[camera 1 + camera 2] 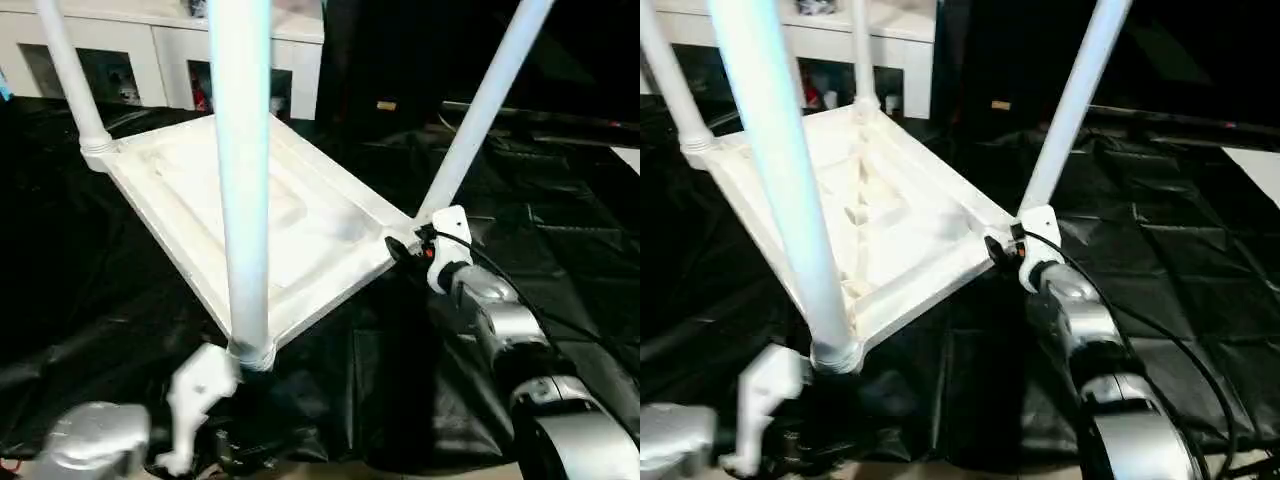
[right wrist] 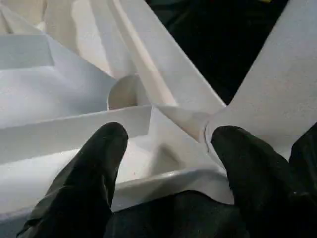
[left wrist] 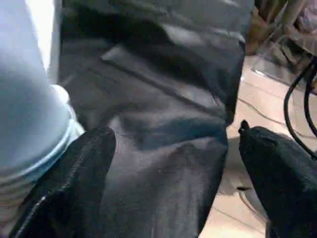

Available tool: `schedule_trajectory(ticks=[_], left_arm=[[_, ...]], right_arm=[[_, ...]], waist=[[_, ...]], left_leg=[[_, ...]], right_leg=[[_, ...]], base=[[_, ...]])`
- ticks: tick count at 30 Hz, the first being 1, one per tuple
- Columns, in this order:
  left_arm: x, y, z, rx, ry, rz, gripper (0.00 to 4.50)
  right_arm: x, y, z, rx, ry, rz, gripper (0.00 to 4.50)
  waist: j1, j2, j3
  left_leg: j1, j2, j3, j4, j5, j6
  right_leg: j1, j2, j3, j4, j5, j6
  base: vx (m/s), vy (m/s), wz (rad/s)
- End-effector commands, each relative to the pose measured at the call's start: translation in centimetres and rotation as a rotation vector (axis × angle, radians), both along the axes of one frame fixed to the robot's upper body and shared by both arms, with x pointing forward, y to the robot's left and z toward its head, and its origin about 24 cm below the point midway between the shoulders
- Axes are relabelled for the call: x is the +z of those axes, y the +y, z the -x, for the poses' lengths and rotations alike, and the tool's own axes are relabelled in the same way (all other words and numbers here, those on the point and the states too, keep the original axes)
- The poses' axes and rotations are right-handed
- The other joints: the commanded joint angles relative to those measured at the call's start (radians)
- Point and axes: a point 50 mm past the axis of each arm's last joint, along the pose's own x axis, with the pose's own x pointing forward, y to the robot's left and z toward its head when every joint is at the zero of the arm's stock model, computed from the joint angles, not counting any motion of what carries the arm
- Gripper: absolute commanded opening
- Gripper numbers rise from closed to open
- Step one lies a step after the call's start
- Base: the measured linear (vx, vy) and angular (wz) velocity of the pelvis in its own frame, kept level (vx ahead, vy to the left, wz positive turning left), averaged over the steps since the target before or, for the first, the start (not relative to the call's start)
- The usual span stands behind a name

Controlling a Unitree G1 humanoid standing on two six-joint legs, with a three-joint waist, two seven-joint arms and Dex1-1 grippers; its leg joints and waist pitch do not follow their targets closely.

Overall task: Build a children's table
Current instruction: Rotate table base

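The children's table lies upside down on black sheeting. Its white ribbed tabletop faces up, and legs stand in the corner sockets: a near one, a right one, a far-left one and a far one. My right gripper is closed around the right corner, one finger inside the rim and the other against that leg's base. My left gripper stands open low beside the near leg's base, with only black sheeting between its fingers.
Black plastic sheeting covers the ground all around the tabletop. A white glass-fronted cabinet stands at the back left. A black cable runs along my right forearm. Bare floor and cables show past the sheeting's edge.
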Motion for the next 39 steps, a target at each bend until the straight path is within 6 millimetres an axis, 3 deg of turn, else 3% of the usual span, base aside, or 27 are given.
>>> schedule_trajectory(ticks=[1,4,7,9,10,11,13,14,15,17,19,20,25,29,31,34,36,39], left_arm=[[1.1,1.1,-0.6,0.03,-0.052,0.017,4.45],[1.4,2.1,-0.8,0.042,-0.045,0.012,4.45],[2.1,3.7,-0.8,0.053,-0.037,-0.014,4.45],[2.5,4.4,-1.0,0.058,-0.047,-0.027,4.45],[2.7,4.7,-1.5,0.071,-0.089,-0.037,4.45],[2.8,4.9,-1.9,0.085,-0.114,-0.033,4.45],[3.3,4.9,-2.8,0.099,-0.141,-0.003,4.45],[3.4,4.8,-3.0,0.098,-0.149,0.006,4.45],[3.5,4.8,-3.4,0.099,-0.156,0.005,4.45],[3.5,4.9,-3.8,0.102,-0.159,-0.006,4.45],[3.5,5.3,-4.1,0.11,-0.147,-0.028,4.45],[3.5,5.7,-4.2,0.112,-0.14,-0.04,4.45],[3.8,7.2,-4.2,0.113,-0.103,-0.067,4.45],[3.9,8.3,-3.9,0.114,-0.056,-0.087,4.45],[4.0,9.0,-3.6,0.12,-0.023,-0.103,4.45],[4.1,9.7,-3.3,0.125,0.0,-0.116,4.45],[4.3,10.1,-3.6,0.155,-0.029,-0.114,4.45],[4.7,10.4,-4.7,0.222,-0.102,-0.096,4.45]], right_arm=[[0.3,-0.6,-0.1,-0.015,-0.029,0.003,3.28],[0.2,-1.0,0.2,0.006,-0.036,0.009,3.28],[-0.3,-1.5,1.1,0.023,-0.043,0.019,3.28],[-0.7,-1.7,1.7,0.023,-0.047,0.024,3.28],[-0.9,-1.9,2.1,0.017,-0.042,0.015,3.28],[-1.1,-1.9,2.3,0.012,-0.038,0.017,3.28],[-1.3,-2.0,2.9,0.016,-0.039,0.035,3.28],[-1.4,-2.0,3.1,0.021,-0.039,0.036,3.28],[-1.5,-2.1,3.5,0.022,-0.036,0.041,3.28],[-1.7,-2.1,4.0,0.024,-0.034,0.045,3.28],[-1.8,-2.0,4.5,0.029,-0.032,0.043,3.28],[-1.9,-2.0,4.7,0.031,-0.028,0.044,3.28],[-2.0,-1.5,5.0,0.042,-0.022,0.046,3.28],[-1.9,-0.9,5.1,0.088,-0.021,0.042,3.28],[-1.8,-0.6,5.2,0.11,-0.018,0.046,3.28],[-1.8,-0.4,5.2,0.123,-0.019,0.047,3.28],[-1.7,-0.4,5.2,0.124,-0.021,0.044,3.28],[-1.6,-0.1,5.1,0.138,-0.025,0.026,3.28]], waist=[[0.001,0.01,-0.046],[0.003,0.011,-0.044],[0.006,0.022,-0.043],[0.007,0.021,-0.042],[0.007,0.027,-0.041],[0.007,0.024,-0.041],[0.009,0.043,-0.044],[0.008,0.036,-0.043],[0.009,0.046,-0.043],[0.009,0.039,-0.04],[0.008,0.047,-0.04],[0.007,0.043,-0.04],[0.002,0.054,-0.035],[-0.004,0.055,-0.029],[-0.002,0.056,-0.03],[-0.004,0.054,-0.032],[-0.001,0.057,-0.031],[0.003,0.059,-0.031]], left_leg=[[0.023,0.025,-0.01,-0.079,-0.339,-0.041],[0.022,0.025,-0.011,-0.08,-0.348,-0.039],[0.025,0.025,-0.013,-0.083,-0.364,-0.05],[0.025,0.025,-0.013,-0.084,-0.376,-0.053],[0.025,0.024,-0.015,-0.085,-0.384,-0.055],[0.025,0.024,-0.014,-0.086,-0.39,-0.054],[0.028,0.023,-0.017,-0.086,-0.395,-0.063],[0.031,0.024,-0.015,-0.084,-0.4,-0.063],[0.029,0.023,-0.018,-0.086,-0.401,-0.066],[0.03,0.023,-0.016,-0.086,-0.41,-0.064],[0.027,0.022,-0.018,-0.086,-0.415,-0.065],[0.029,0.021,-0.018,-0.085,-0.422,-0.06],[0.031,0.02,-0.023,-0.085,-0.465,-0.066],[0.033,0.02,-0.031,-0.089,-0.502,-0.071],[0.038,0.021,-0.031,-0.088,-0.512,-0.074],[0.036,0.021,-0.032,-0.091,-0.515,-0.071],[0.045,0.022,-0.028,-0.089,-0.521,-0.069],[0.049,0.022,-0.026,-0.09,-0.524,-0.071]], right_leg=[[0.02,-0.026,0.03,-0.072,-0.29,-0.147],[0.021,-0.026,0.031,-0.072,-0.312,-0.139],[0.018,-0.023,0.031,-0.072,-0.314,-0.133],[0.018,-0.022,0.031,-0.075,-0.316,-0.132],[0.018,-0.023,0.032,-0.075,-0.323,-0.131],[0.018,-0.021,0.031,-0.079,-0.331,-0.126],[0.019,-0.023,0.032,-0.074,-0.317,-0.134],[0.016,-0.022,0.032,-0.077,-0.315,-0.138],[0.02,-0.023,0.032,-0.075,-0.315,-0.14],[0.018,-0.021,0.031,-0.078,-0.327,-0.138],[0.021,-0.023,0.032,-0.08,-0.352,-0.129],[0.018,-0.023,0.032,-0.084,-0.376,-0.125],[0.013,-0.028,0.03,-0.093,-0.483,-0.117],[0.011,-0.029,0.026,-0.1,-0.552,-0.096],[0.008,-0.028,0.026,-0.102,-0.553,-0.096],[0.01,-0.028,0.027,-0.099,-0.532,-0.105],[0.002,-0.026,0.03,-0.1,-0.504,-0.12],[0.002,-0.024,0.031,-0.098,-0.483,-0.129]], base=[[0.0,0.0,0.0],[0.0,0.0,0.0],[0.0,0.0,0.0],[0.0,0.0,0.0],[0.0,0.0,0.0],[0.0,0.0,0.0],[0.0,0.0,0.0],[0.0,0.0,0.0],[0.0,0.0,0.0],[0.0,0.0,0.0],[0.0,0.0,0.0],[0.0,0.0,0.0],[0.0,0.0,0.0],[0.0,0.0,0.0],[0.0,0.0,0.0],[0.0,0.0,0.0],[0.0,0.0,0.0],[0.0,0.0,0.0]])
